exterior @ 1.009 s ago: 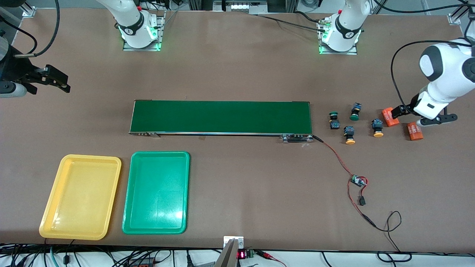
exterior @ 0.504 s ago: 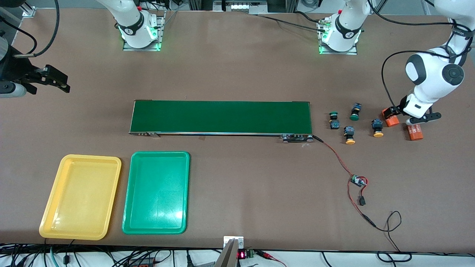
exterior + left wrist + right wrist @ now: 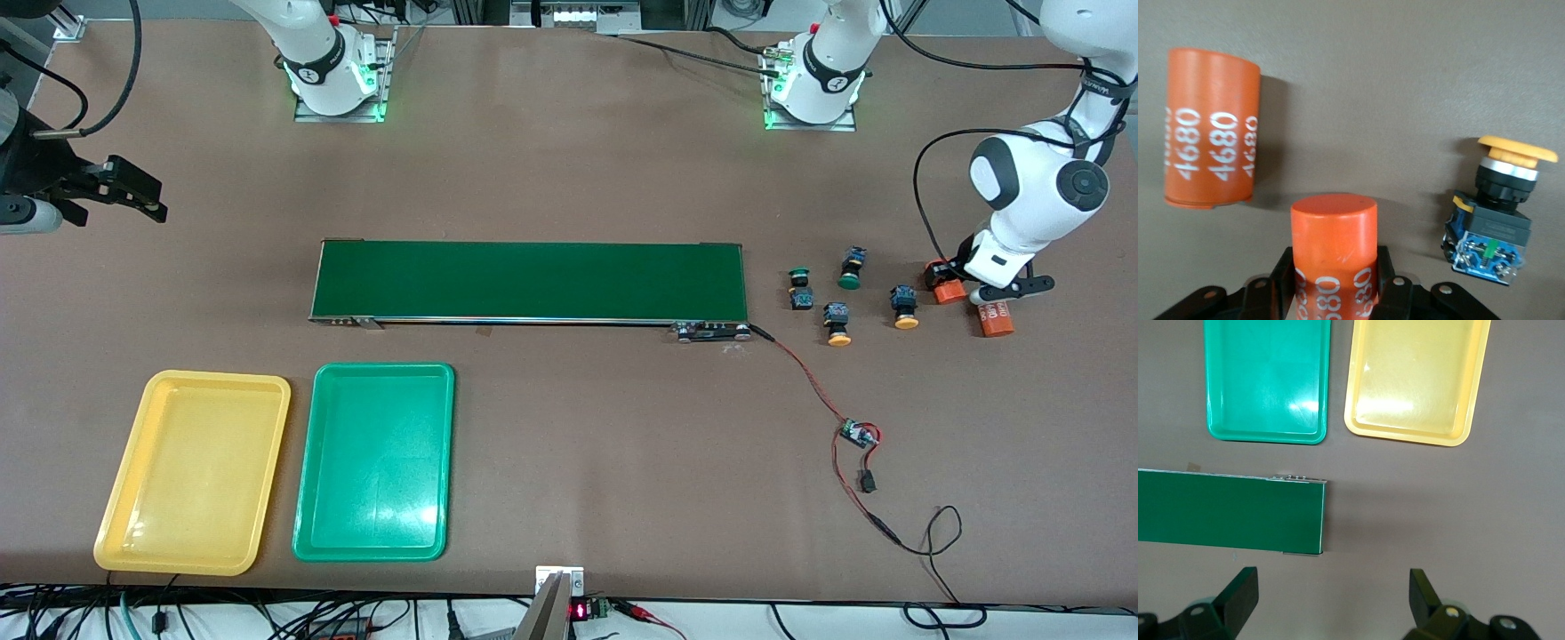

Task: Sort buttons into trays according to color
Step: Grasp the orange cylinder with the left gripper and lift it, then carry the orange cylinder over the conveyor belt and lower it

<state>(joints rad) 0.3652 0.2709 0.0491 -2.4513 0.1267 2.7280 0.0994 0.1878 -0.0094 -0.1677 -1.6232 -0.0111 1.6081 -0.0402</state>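
An orange cylinder with white print (image 3: 1333, 248) is gripped lying on its side between the fingers (image 3: 1386, 280) of the left gripper (image 3: 949, 286), low at the tabletop (image 3: 569, 178) toward the left arm's end. A second orange cylinder (image 3: 997, 318) is seen lying on its side just beside it, slightly nearer to the front camera.

With the conveyor belt (image 3: 530, 280) taken as landmark, the four buttons are found off its end toward the left arm's end of the tabletop, all resting there untouched. One green button (image 3: 799, 287) lies closest to the belt, the other green button (image 3: 851, 268) a little farther from the belt and from the front camera. One yellow button (image 3: 837, 323) lies nearest to the front camera of the four, and the other yellow button (image 3: 905, 307) lies just beside the gripped cylinder.

The yellow tray (image 3: 124, 498) and the green tray (image 3: 307, 498) are set side by side, nearer to the front camera than the belt, at the right arm's end.

The right gripper (image 3: 133, 191) is held waiting, its fingers spread wide, above the tabletop off the belt's end toward the right arm.
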